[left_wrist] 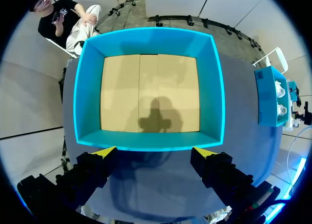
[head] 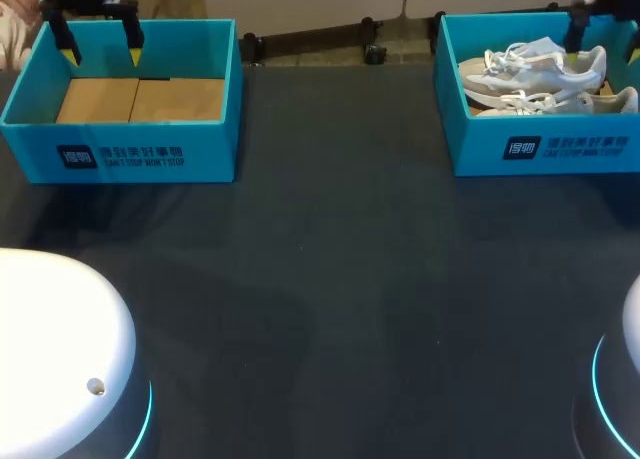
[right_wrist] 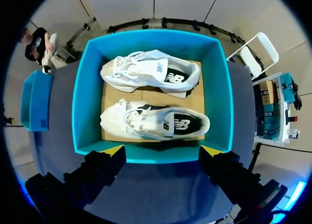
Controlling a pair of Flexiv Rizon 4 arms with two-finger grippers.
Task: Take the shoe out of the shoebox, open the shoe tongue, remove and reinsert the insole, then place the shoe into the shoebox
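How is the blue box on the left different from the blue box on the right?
The left box is empty, showing only its tan cardboard floor; the right box holds two white shoes. The left box sits at the table's far left, the right box at its far right. Both are bright blue and open-topped.

A dark grey table (head: pixel 330 279) fills the space. At its far left corner stands 1 open-topped blue box (head: pixel 120 154), dark print on its near wall, its tan cardboard floor (head: pixel 140 101) crossed by seams.
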